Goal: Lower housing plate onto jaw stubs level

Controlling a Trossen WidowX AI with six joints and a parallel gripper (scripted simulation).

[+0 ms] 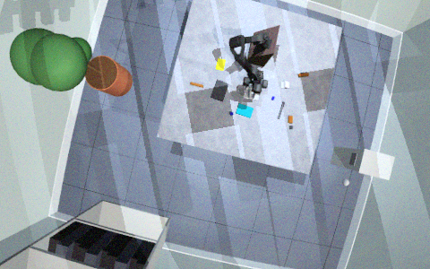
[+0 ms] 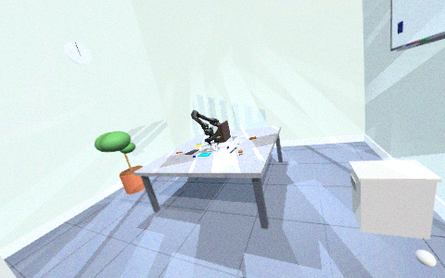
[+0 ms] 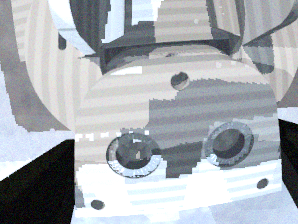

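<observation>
The pale housing plate [image 3: 115, 105] fills the middle of the wrist view, with two large ringed holes and three small ones. My gripper [image 3: 174, 140] [image 1: 251, 91] [image 2: 212, 145] is shut on the plate, one dark finger at each side edge. A pale rounded part [image 3: 45, 85] lies beneath and beyond the plate. Pale and grey jaw parts rise past its far edge at the top of the wrist view. Dark shapes show inside both ringed holes; I cannot tell whether they are the stubs. The plate's underside and its gap to the stubs are hidden. The top and exterior views are too small to show its seating.
A cyan block [image 1: 245, 111] [image 2: 204, 155] lies close in front of the gripper. A dark block [image 1: 219, 90] and a yellow block [image 1: 220, 65] lie to the left. A white piece [image 1: 285, 84], a dark rod [image 1: 280, 110] and an orange piece [image 1: 290, 119] lie to the right.
</observation>
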